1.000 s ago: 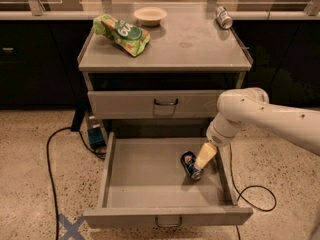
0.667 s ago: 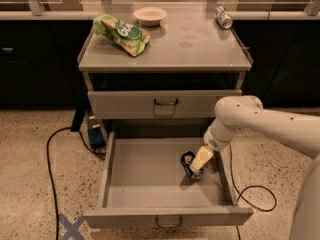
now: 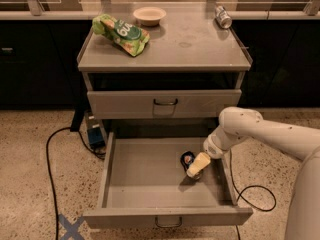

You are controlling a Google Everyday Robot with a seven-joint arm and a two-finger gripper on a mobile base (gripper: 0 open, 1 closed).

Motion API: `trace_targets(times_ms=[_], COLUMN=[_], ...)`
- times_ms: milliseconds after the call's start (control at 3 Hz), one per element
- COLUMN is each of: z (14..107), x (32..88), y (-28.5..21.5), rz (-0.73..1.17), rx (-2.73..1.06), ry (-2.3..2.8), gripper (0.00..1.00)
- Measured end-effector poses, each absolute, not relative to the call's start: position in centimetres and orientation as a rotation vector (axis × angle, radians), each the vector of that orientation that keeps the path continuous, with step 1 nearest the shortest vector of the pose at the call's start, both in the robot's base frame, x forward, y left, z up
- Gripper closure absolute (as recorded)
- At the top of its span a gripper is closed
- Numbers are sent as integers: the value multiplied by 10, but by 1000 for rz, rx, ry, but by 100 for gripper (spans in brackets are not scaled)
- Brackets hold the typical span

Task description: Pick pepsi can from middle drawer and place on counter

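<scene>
The pepsi can (image 3: 188,158), dark blue with a round logo, lies in the right part of the open middle drawer (image 3: 145,176), which is pulled out towards me. My gripper (image 3: 197,166) reaches in from the right on a white arm and sits right against the can's front right side, partly covering it. The counter (image 3: 200,49) is the flat grey top of the cabinet above.
On the counter lie a green snack bag (image 3: 120,33), a pale bowl (image 3: 150,15) and a silvery can (image 3: 223,17). A closed drawer (image 3: 165,104) sits above the open one. A black cable (image 3: 50,156) and a blue box (image 3: 95,136) are on the floor at the left.
My gripper has moved slightly down and left, closer onto the can. The can has stayed in place in the drawer.
</scene>
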State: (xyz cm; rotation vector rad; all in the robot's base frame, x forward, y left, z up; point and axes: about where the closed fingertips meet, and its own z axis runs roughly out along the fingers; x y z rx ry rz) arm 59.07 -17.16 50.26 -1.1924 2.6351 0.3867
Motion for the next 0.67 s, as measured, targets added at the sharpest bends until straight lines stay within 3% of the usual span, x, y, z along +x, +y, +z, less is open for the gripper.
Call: trace_targets(times_ms=[667], z=[499], x=[585], y=[-176], rz=[415], rx=[-1144], ry=[2635], gripper=[0])
